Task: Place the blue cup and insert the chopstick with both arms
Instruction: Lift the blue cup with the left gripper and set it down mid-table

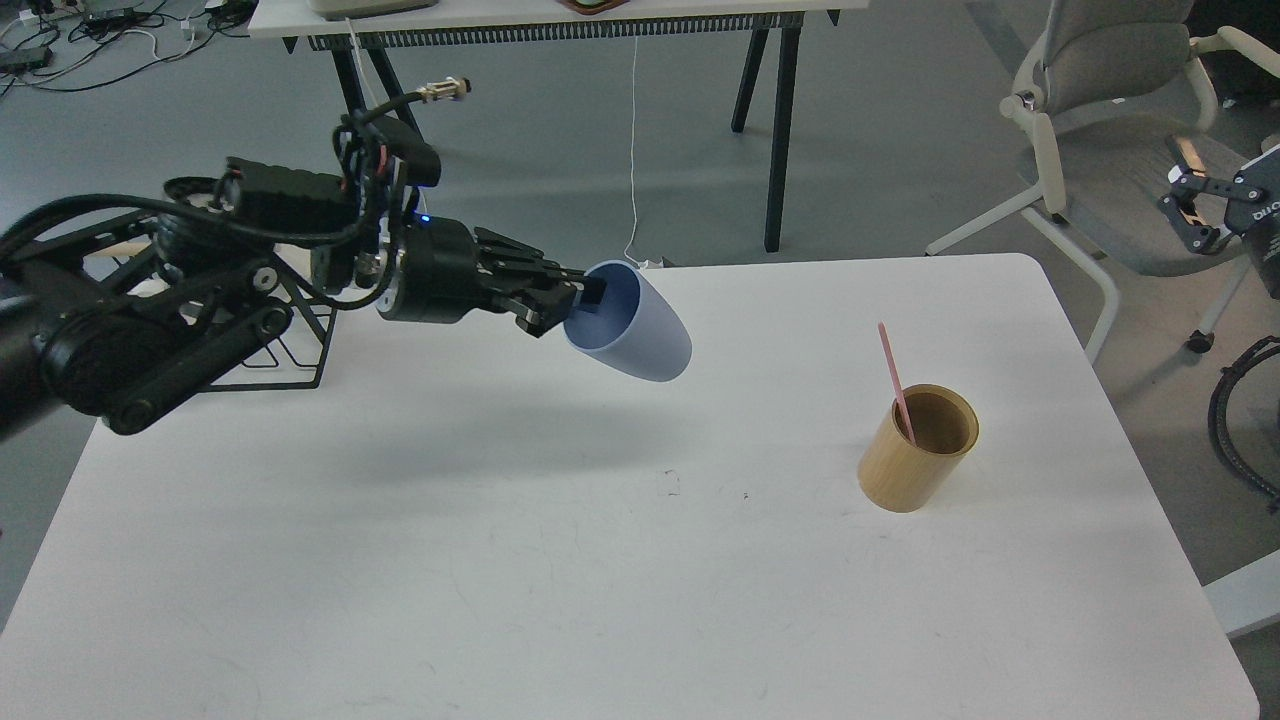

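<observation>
Cup-placing step: left tool (575,305) clamped on blue cup (635,325) rim, cup tipped sideways in air left of wooden holder (915,450) holding pink chopstick (893,375); right tool (1195,215) open, empty; next: upright cup, set on table (500,560).

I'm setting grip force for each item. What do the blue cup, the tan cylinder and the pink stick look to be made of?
The blue cup, held tilted by the left gripper, looks like matte plastic: even pale color, thin rim, no glare. The tan cylinder looks like wood or bamboo with a satin finish and a darker inside. The pink stick is too thin to tell; possibly plastic.
</observation>
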You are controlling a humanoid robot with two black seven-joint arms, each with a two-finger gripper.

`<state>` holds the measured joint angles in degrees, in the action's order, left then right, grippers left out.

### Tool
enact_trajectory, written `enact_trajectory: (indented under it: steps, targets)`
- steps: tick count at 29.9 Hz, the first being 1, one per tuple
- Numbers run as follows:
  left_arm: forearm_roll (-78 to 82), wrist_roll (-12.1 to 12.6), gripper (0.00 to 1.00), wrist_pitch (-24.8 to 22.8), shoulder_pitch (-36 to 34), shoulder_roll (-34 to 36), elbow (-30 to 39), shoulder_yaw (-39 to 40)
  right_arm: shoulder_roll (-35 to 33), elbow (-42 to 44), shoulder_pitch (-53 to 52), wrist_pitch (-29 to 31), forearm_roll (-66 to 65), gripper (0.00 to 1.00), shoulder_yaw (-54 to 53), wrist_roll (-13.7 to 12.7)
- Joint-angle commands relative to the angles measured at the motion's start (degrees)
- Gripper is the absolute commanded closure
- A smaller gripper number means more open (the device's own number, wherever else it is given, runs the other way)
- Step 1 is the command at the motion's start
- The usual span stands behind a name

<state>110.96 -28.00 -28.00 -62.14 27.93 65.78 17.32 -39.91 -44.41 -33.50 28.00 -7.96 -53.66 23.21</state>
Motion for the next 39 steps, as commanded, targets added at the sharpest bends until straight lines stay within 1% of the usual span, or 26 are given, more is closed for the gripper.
enact_trajectory:
  steps: [1, 4, 6, 9, 12, 15, 17, 24, 32, 39]
  targets:
    - [3.2, 0.0, 1.0, 0.0, -4.4, -6.3, -5.7, -8.9, -0.9, 0.3, 0.0, 0.0, 0.0, 0.01, 0.0, 0.0]
    - [3.7, 0.0, 1.0, 0.0, -7.5, -11.1, -7.4, -13.1, -1.2, 1.0, 0.1, 0.0, 0.1, 0.01, 0.0, 0.0]
    - [4.0, 0.0, 1.0, 0.0, -9.5, -13.8, -10.4, -15.5, -1.2, 1.8, 0.2, 0.0, 0.1, 0.01, 0.0, 0.0]
    - [6.3, 0.0, 1.0, 0.0, -11.9, -19.9, -15.3, -20.1, -1.2, 2.0, 0.8, 0.0, 0.4, 0.01, 0.0, 0.0]
    - [6.9, 0.0, 1.0, 0.0, -12.7, -24.4, -17.4, -23.5, -1.2, 2.0, 1.2, 0.0, 0.4, 0.01, 0.0, 0.0]
    - [7.5, 0.0, 1.0, 0.0, -13.0, -27.9, -21.1, -25.9, -1.3, 2.0, 1.5, 0.0, 0.4, 0.01, 0.0, 0.0]
    - [7.8, 0.0, 1.0, 0.0, -13.0, -27.9, -22.6, -27.5, -1.3, 2.0, 1.8, 0.0, 0.4, 0.01, 0.0, 0.0]
    - [7.9, 0.0, 1.0, 0.0, -12.8, -27.9, -25.5, -27.9, -1.3, 2.7, 1.9, 0.0, 0.4, 0.01, 0.0, 0.0]
    - [7.6, 0.0, 0.99, 0.0, -12.5, -27.9, -25.4, -28.0, -1.0, 2.7, 2.3, 0.0, 0.4, 0.01, 0.0, 0.0]
    - [7.4, 0.0, 0.95, 0.0, -12.2, -27.9, -25.1, -27.9, -1.0, 2.7, 2.4, 0.0, 0.4, 0.01, 0.0, 0.0]
